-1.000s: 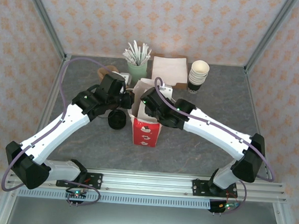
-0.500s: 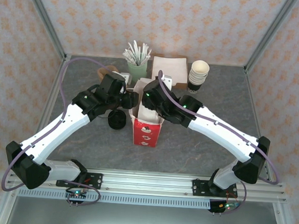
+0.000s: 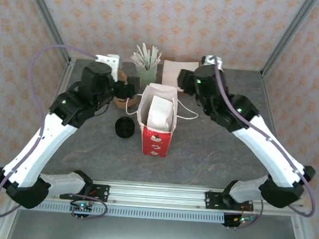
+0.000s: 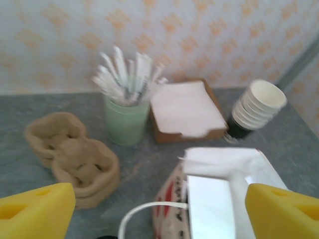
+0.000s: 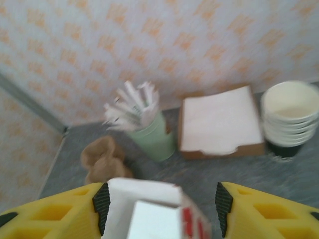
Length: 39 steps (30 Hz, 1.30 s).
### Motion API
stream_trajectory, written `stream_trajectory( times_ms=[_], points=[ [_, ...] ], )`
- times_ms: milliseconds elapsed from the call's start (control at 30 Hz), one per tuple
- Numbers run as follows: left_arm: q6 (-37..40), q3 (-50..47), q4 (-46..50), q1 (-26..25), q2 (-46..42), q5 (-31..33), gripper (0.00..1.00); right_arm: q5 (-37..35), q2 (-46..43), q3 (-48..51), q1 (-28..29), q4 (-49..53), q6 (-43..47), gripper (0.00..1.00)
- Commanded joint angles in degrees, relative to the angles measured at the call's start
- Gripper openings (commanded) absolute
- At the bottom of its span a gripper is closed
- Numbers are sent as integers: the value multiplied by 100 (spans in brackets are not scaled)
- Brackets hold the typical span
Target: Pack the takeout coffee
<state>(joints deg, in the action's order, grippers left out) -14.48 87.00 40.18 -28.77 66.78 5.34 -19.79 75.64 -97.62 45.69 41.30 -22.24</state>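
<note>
The takeout coffee is hidden in every view. A red and white paper bag [image 3: 156,125] stands open at mid table, with something white showing inside it. My left gripper [image 3: 130,89] hovers behind and left of the bag's mouth. In the left wrist view that gripper [image 4: 159,211] is open, its yellow fingers [image 4: 35,209] wide apart and holding nothing, with the bag [image 4: 224,199] below. My right gripper [image 3: 182,78] hangs behind and right of the bag. This gripper [image 5: 159,209] is open too, high over the bag [image 5: 149,211].
A stack of black lids [image 3: 124,128] lies left of the bag. At the back stand a pale green cup of white sticks [image 3: 146,69], brown cup carriers [image 4: 75,159], a napkin tray [image 4: 187,109] and stacked paper cups [image 4: 254,107]. Metal frame posts and patterned walls bound the table.
Both grippers have drawn up and back from the bag's mouth and opened. The left arm swung left, the right arm lifted toward the back right. The bag stands alone.
</note>
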Motion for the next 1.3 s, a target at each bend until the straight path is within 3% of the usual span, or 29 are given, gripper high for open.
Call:
stream_trajectory(
  times_ms=[0, 100, 300, 467, 600, 667, 767, 900, 1033, 1133, 1200, 1267],
  points=[
    [471, -158, -202, 182, -367, 1061, 99, -709, -547, 507, -452, -58, 333, 65],
    [637, -564, -484, 388, -638, 1812, 100, -864, -1080, 1300, -977, -366, 421, 74],
    [996, -2140, -1694, 1011, -1163, 2442, 100, -1056, -1745, 3063, -1945, -1245, 856, 96],
    [1171, -4145, -3573, 1640, -1409, 2686, 100, -705, -1712, 4546, -2947, -2417, 1094, 99],
    [642, -5266, -4730, 2079, -1076, 2390, 100, -641, -1259, 5757, -3347, -4256, 1737, 99],
    [423, -5518, -5131, 2311, -668, 1914, 100, -724, -865, 6087, -3502, -4933, 1873, 99],
    [482, -5721, -5704, 2396, -68, 1846, 100, -749, -293, 6100, -3655, -5208, 1922, 99],
    [791, -5996, -6748, 2489, 557, 1847, 100, -603, 259, 6454, -3740, -6345, 2216, 100],
    [793, -6003, -7161, 2672, 1123, 1490, 100, -104, 645, 6497, -3810, -6840, 2492, 99],
    [935, -6381, -8019, 2640, 1381, 1239, 100, 186, 938, 6587, -3882, -7200, 2521, 99],
    [1065, -6592, -8483, 2631, 1457, 946, 100, 404, 1058, 6990, -3926, -8039, 2579, 99],
    [1075, -6773, -8992, 2631, 1691, 920, 100, 749, 919, 7129, -4018, -8044, 2547, 99]
  ],
)
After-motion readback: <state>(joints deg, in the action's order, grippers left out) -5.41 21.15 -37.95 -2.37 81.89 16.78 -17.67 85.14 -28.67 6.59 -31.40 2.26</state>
